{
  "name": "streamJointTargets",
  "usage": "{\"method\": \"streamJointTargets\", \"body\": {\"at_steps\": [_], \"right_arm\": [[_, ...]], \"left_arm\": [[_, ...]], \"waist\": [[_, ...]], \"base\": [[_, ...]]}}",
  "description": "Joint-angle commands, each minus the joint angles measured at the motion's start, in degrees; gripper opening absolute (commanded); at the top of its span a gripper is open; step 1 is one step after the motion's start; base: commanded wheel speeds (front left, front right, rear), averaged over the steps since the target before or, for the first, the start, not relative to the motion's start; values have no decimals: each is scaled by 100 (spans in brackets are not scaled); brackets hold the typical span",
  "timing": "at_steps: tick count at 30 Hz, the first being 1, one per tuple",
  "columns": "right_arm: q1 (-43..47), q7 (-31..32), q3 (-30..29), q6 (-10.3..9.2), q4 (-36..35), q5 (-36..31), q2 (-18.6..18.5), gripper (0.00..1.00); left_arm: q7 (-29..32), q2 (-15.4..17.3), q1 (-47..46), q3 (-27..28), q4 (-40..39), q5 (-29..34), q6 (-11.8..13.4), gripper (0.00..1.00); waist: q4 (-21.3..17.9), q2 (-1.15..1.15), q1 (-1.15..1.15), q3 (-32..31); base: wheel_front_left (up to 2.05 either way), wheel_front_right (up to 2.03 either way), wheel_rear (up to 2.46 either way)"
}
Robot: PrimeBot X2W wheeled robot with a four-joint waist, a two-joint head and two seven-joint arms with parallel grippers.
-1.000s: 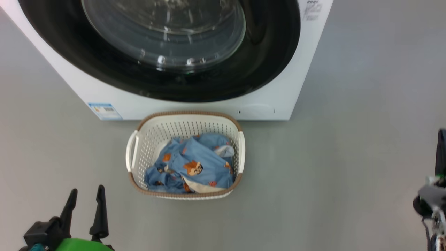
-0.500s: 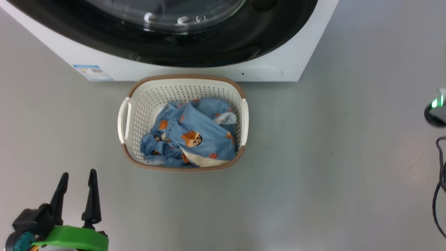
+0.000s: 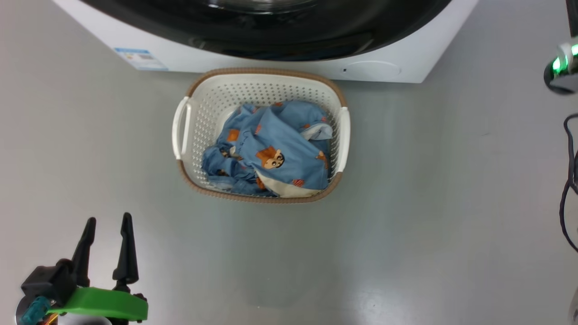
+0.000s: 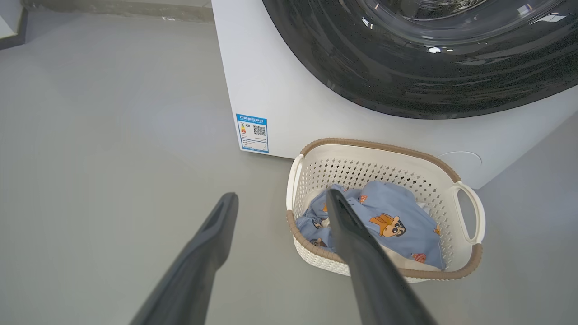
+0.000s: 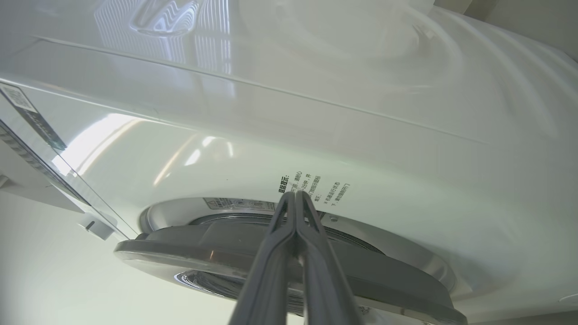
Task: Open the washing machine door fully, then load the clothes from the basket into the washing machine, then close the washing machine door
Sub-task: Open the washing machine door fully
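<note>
Your clothes (image 3: 271, 155) lie crumpled in the basket (image 3: 266, 72), blue cloth with orange-brown bear figures and a white part showing at the pile's 5 o'clock side. The basket stands on the grey floor (image 3: 451, 203) near the middle of the head view, its long side just in front of the washing machine (image 3: 429, 54), which runs along the 12 o'clock edge. The washing machine door (image 3: 280, 27) shows there as a glossy black arc. A blue sticker (image 3: 141, 58) sits low on the white front, at 11 o'clock from the basket.

Your left gripper (image 3: 109, 218) hangs at 7 o'clock in the head view, well apart from the basket. Its two dark fingers are spread wide, with nothing between them. In the left wrist view, one finger crosses in front of the basket and the clothes.

In the right wrist view, your right gripper (image 5: 295, 195) has its fingers pressed together with nothing held between them. The tips lie against the small printed text (image 5: 311, 187) on the machine's white panel, and the door's grey edge passes beneath them. You cannot tell whether the tips touch the panel, or whether the door is latched or slightly ajar.

At 2 o'clock in the head view a green-lit device (image 3: 562, 67) sits at the frame edge, and a dark cable (image 3: 570, 180) loops at 3 o'clock.
</note>
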Motion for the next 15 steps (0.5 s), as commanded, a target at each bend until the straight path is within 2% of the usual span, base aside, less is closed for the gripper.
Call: {"method": "streamJointTargets", "body": {"at_steps": [1, 15], "right_arm": [[-181, 60, 137, -5, -142, -40, -16, 0], [-1010, 278, 564, -5, -53, -145, 30, 0]], "left_arm": [[-52, 147, -49, 194, -131, -47, -18, 100], [-52, 67, -36, 270, 92, -2, -18, 100]], "waist": [[157, 0, 0, 143], [453, 0, 0, 442]], "base": [[0, 0, 0], [0, 0, 0]]}}
